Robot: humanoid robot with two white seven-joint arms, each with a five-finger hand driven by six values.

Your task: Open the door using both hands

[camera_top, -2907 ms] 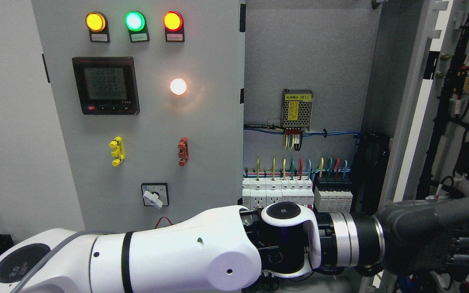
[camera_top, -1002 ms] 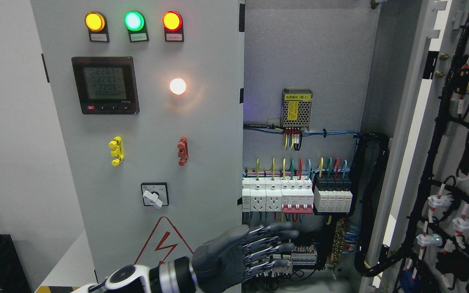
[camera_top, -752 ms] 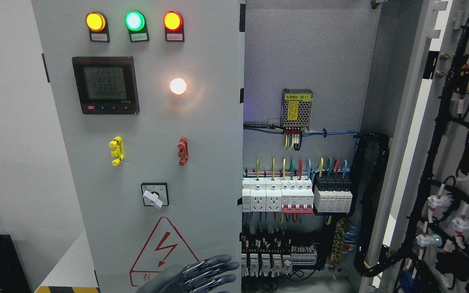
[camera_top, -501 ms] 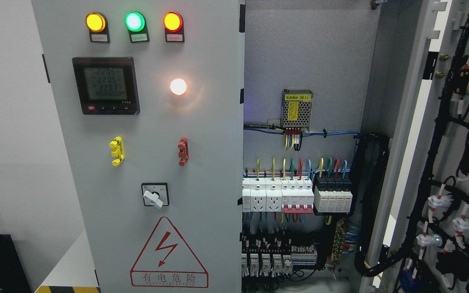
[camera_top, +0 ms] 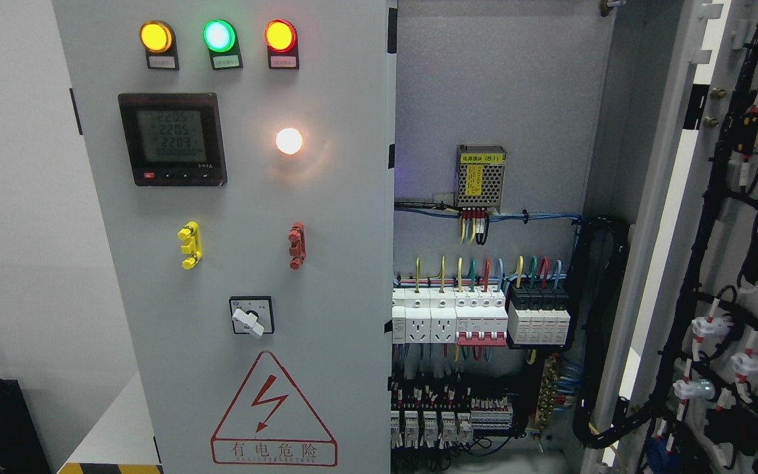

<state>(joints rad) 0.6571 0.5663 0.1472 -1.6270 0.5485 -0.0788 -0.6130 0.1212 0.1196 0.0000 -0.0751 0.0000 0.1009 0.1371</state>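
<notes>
Three indicator lamps [camera_top: 218, 36] glow amber, green, red along top edge of closed left panel [camera_top: 326, 250]; meter [camera_top: 172, 139] below them, warning triangle [camera_top: 274, 411] near bottom edge. Centre: exposed breakers [camera_top: 481, 319]. Open door [camera_top: 675, 217] stands swung wide at right edge. No robot hand in view; finger state cannot be told.

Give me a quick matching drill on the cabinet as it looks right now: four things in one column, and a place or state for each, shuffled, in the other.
Things:
1. green lamp
2. meter
3. warning triangle
4. right door

Places or states:
A. swung open, wiring on its inner side showing
B. bottom of the left panel
C. between the yellow lamp and the red lamp
D. below the lamps, left of the white light

Pairs: 1-C, 2-D, 3-B, 4-A
</notes>
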